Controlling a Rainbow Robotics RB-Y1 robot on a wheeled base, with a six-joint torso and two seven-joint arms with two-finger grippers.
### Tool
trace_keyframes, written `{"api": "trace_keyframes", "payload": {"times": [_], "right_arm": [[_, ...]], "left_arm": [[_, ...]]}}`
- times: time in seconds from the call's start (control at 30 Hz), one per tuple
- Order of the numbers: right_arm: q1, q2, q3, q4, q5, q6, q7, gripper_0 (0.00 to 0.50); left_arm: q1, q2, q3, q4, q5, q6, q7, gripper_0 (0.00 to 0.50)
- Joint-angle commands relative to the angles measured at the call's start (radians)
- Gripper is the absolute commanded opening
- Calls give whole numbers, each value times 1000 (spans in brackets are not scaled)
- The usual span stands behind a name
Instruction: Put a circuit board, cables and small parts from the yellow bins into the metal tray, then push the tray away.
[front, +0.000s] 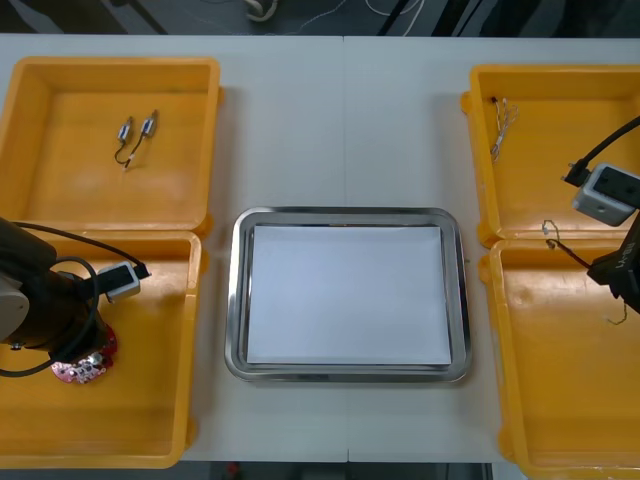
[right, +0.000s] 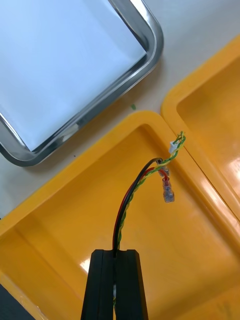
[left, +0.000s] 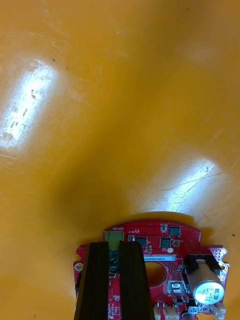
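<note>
My left gripper (left: 114, 246) is shut on the green terminal block at the edge of a round red circuit board (left: 170, 247), low in the near left yellow bin (front: 150, 420). The board (front: 85, 368) peeks out from under my left arm. My right gripper (right: 118, 253) is shut on a cable bundle of red, black and twisted yellow-green wires (right: 132, 192). It holds the cable (front: 562, 246) above the near right yellow bin (front: 560, 400), the free end by the wall shared with the far bin. The metal tray (front: 237, 300), white inside, lies between the bins.
Two small metal parts (front: 136, 134) with short leads lie in the far left yellow bin (front: 110, 68). A thin cable (front: 501, 119) rests in the far right yellow bin (front: 480, 150). A strip of bare table separates the tray rim (right: 150, 55) from the right bins.
</note>
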Motion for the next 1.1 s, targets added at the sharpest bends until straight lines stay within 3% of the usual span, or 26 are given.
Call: {"api": "trace_keyframes", "payload": {"times": [0.03, 0.47, 0.8, 1.1], "right_arm": [[-94, -42, 80, -27, -16, 6, -30, 0], [-243, -42, 248, -27, -8, -6, -46, 0], [-268, -41, 285, -27, -19, -31, -52, 0], [-268, -42, 285, -27, -24, -24, -52, 0]], "left_arm": [[-23, -13, 40, -13, 25, 25, -69, 0], [-21, -13, 135, -73, 54, 136, -41, 0], [-23, -13, 232, -133, 77, 240, 8, 0], [-79, -16, 259, -213, 98, 353, 166, 0]]}}
